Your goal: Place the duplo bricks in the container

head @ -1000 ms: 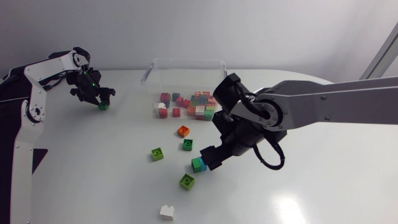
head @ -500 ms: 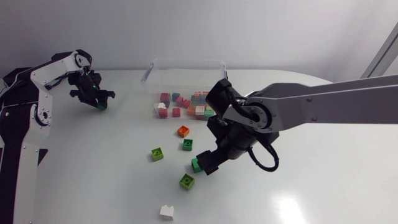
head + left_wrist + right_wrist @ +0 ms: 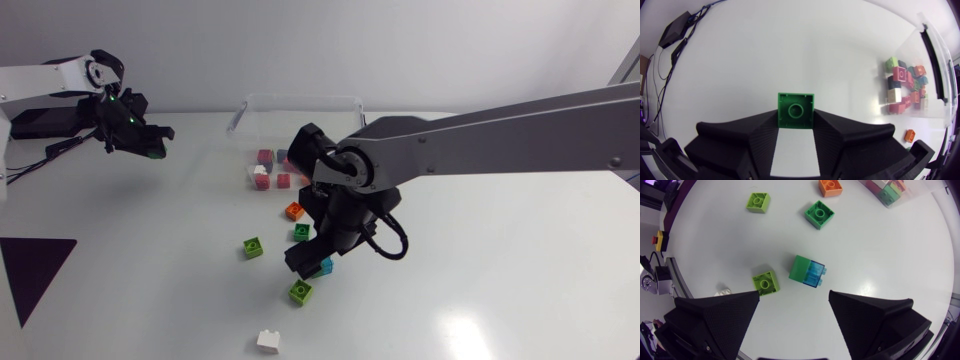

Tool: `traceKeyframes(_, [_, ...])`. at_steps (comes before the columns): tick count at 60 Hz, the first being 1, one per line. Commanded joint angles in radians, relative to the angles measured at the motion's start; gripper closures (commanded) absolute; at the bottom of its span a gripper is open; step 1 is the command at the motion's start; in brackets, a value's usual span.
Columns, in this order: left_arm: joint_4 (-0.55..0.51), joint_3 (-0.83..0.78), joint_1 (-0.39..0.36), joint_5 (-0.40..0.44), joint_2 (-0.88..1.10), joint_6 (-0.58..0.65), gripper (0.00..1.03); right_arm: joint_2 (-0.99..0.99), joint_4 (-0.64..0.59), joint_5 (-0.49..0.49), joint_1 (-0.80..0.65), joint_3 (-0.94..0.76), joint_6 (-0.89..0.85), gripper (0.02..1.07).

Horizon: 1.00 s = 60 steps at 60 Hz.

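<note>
A black box (image 3: 674, 31) with trailing black cables (image 3: 700, 9) lies by the white table's (image 3: 520, 290) far left corner.

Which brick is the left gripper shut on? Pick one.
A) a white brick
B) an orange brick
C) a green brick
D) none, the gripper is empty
C: in the left wrist view the green brick sits between the fingers of the left gripper, touched from both sides.

the green brick (image 3: 796, 107) is glossy plastic, the container (image 3: 300, 110) clear plastic, the table (image 3: 500, 280) smooth and sheeny.
</note>
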Motion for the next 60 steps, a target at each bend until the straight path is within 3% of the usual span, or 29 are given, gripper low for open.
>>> traceKeyframes(1, [0.008, -0.07, -0.012, 0.019, -0.08, 0.017, 0.71, 0.05, -0.024, -0.007, 0.009, 0.034, 0.025, 0.07])
traceKeyframes(24, [0.027, -0.25, -0.13, 0.081, -0.373, 0.003, 0.71, 0.137, -0.005, -0.005, -0.008, 0.059, 0.05, 0.13])
traceKeyframes(35, [0.051, -0.282, -0.213, 0.082, -0.451, -0.038, 0.71, 0.183, 0.013, 0.018, -0.008, 0.082, 0.057, 0.26])
traceKeyframes(44, [0.102, -0.307, -0.263, 0.082, -0.474, -0.064, 0.71, 0.196, 0.056, 0.038, -0.014, 0.077, 0.057, 0.47])
traceKeyframes(53, [0.133, -0.307, -0.3, 0.081, -0.48, -0.076, 0.71, 0.199, 0.064, 0.038, -0.023, 0.082, 0.054, 0.48])
traceKeyframes(60, [0.163, -0.305, -0.322, 0.072, -0.474, -0.092, 0.71, 0.206, 0.085, 0.038, -0.023, 0.079, 0.045, 0.68])
